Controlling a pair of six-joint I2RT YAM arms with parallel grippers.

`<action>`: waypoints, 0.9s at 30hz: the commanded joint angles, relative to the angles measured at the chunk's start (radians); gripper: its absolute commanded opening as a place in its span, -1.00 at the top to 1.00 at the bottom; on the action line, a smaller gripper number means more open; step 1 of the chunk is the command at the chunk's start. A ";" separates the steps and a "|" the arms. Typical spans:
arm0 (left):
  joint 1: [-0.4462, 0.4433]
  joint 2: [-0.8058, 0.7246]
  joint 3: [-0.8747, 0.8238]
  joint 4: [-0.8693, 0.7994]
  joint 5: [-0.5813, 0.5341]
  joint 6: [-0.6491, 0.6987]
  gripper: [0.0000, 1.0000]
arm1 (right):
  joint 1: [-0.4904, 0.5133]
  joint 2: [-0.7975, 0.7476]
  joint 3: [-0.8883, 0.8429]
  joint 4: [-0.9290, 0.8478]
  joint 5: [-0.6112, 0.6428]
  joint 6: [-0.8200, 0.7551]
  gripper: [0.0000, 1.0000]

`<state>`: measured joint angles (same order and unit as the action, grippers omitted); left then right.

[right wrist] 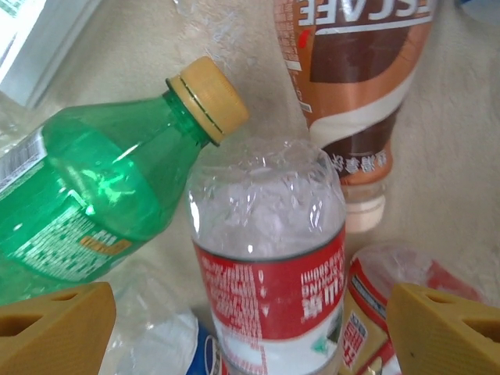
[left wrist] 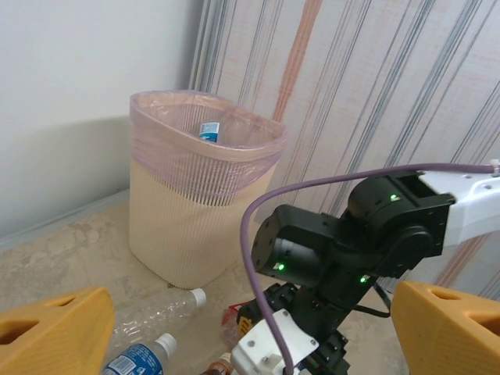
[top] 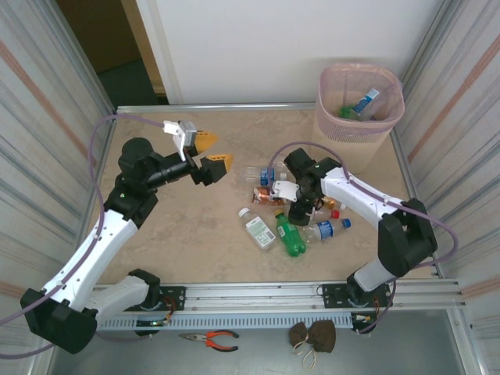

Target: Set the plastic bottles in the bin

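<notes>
Your right pincer [right wrist: 250, 328], spread apart, sits over the clear red-labelled plastic bottle [right wrist: 269, 266]. Its long axis crosses your closing line.

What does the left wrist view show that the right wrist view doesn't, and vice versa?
Left wrist view: the bin with a blue-labelled bottle inside, and the right arm above the pile. Right wrist view: a green bottle, a red-labelled clear bottle and a brown-labelled bottle. Both: the table with bottles lying on it, and open yellow fingers, of the left gripper and the right gripper, holding nothing.
</notes>
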<state>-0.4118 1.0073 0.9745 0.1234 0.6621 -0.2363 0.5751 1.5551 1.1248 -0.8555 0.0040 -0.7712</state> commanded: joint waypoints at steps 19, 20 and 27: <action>0.041 -0.042 -0.043 0.051 0.047 -0.037 -0.84 | -0.041 0.175 -0.036 0.095 0.014 -0.044 -0.52; 0.042 -0.041 -0.041 0.051 0.047 -0.037 -0.84 | -0.041 0.174 -0.036 0.096 0.013 -0.045 -0.51; 0.048 -0.048 -0.042 0.048 0.050 -0.038 -0.84 | -0.032 0.146 -0.030 0.084 0.015 -0.049 -0.33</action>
<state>-0.3721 0.9882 0.9371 0.1310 0.6880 -0.2665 0.5365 1.7035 1.1007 -0.7517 0.0292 -0.7986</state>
